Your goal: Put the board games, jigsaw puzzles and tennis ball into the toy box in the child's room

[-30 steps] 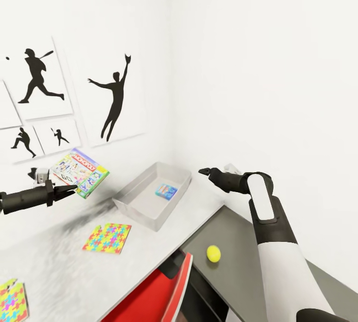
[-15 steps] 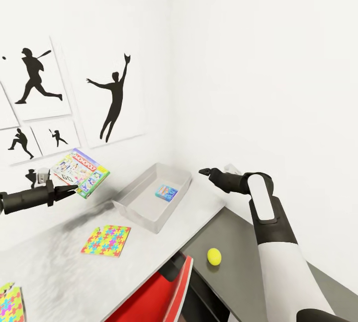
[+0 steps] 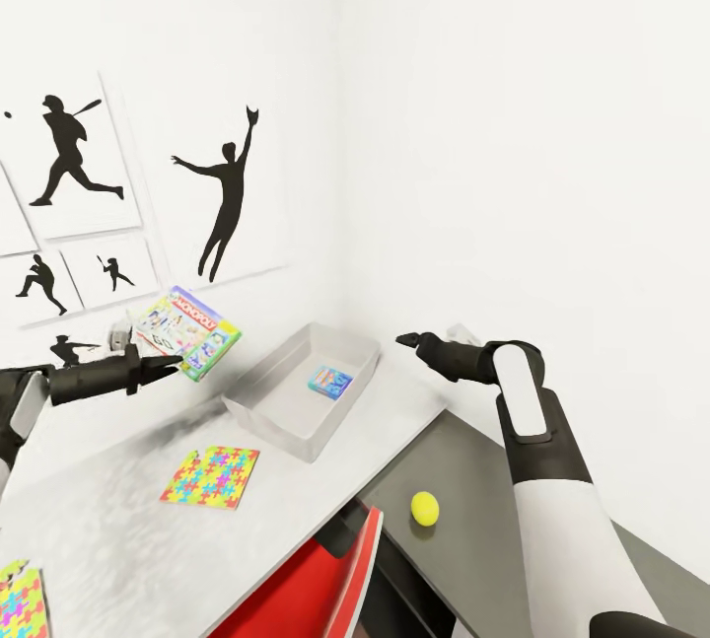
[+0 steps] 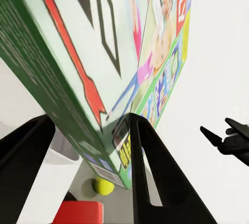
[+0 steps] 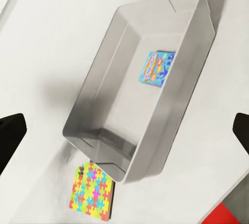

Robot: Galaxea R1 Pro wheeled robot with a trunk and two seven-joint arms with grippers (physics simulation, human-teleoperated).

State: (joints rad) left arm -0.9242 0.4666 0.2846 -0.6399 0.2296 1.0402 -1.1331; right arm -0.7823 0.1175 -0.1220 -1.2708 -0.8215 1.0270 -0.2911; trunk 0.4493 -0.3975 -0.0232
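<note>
Just left of the toy box (image 3: 304, 384), the left end effector (image 3: 166, 363) grips the Monopoly game (image 3: 189, 331), nearer than the released right end effector (image 3: 412, 338).

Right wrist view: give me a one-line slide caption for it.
Looking down past the open right claw at the grey toy box holding one small blue game, a jigsaw puzzle beside it.

Toy box (image 3: 296, 399): open top, unobstructed above; one small box (image 3: 329, 381) inside, most floor free. Wall close behind.
</note>
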